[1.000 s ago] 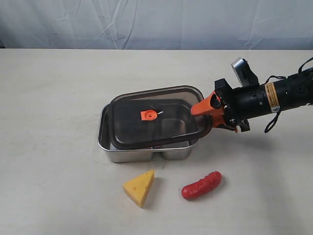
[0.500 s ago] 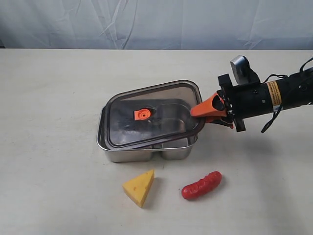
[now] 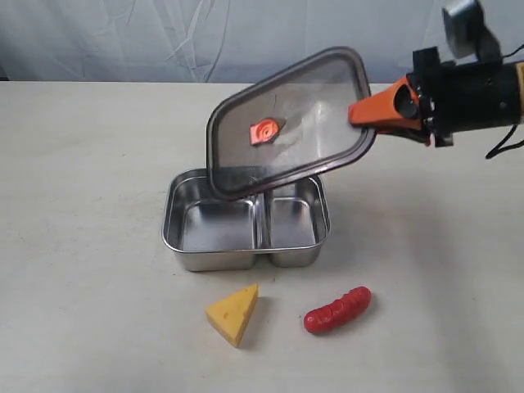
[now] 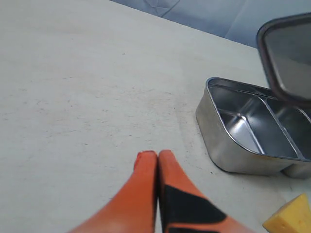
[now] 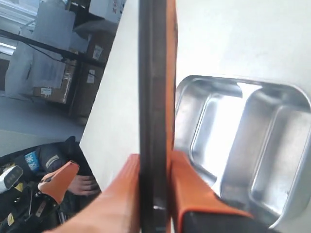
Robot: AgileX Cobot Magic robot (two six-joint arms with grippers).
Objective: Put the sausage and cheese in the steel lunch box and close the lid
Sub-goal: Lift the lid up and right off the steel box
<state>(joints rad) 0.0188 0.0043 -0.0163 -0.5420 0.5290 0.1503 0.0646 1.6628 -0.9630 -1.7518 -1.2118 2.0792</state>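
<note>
My right gripper (image 3: 368, 110) is shut on the edge of the dark translucent lid (image 3: 288, 121), holding it tilted in the air above the steel lunch box (image 3: 173, 214). Both compartments of the box are uncovered and bare. In the right wrist view the lid (image 5: 154, 87) runs edge-on between the fingers, with the lunch box (image 5: 245, 141) below it. The yellow cheese (image 3: 232, 313) and the red sausage (image 3: 337, 309) lie on the table in front of the box. My left gripper (image 4: 152, 155) is shut, empty, low over the table left of the lunch box (image 4: 228, 150); the cheese (image 4: 290, 217) shows at the frame corner.
A pale cloth backdrop (image 3: 205, 37) hangs behind the beige table (image 3: 82, 164). In the right wrist view, cardboard boxes (image 5: 58, 63) and equipment stand beyond the table edge.
The right gripper has lifted the lid off the lunch box, up and back to the right, tilting it. The box now stands uncovered. Cheese and sausage have not moved.
</note>
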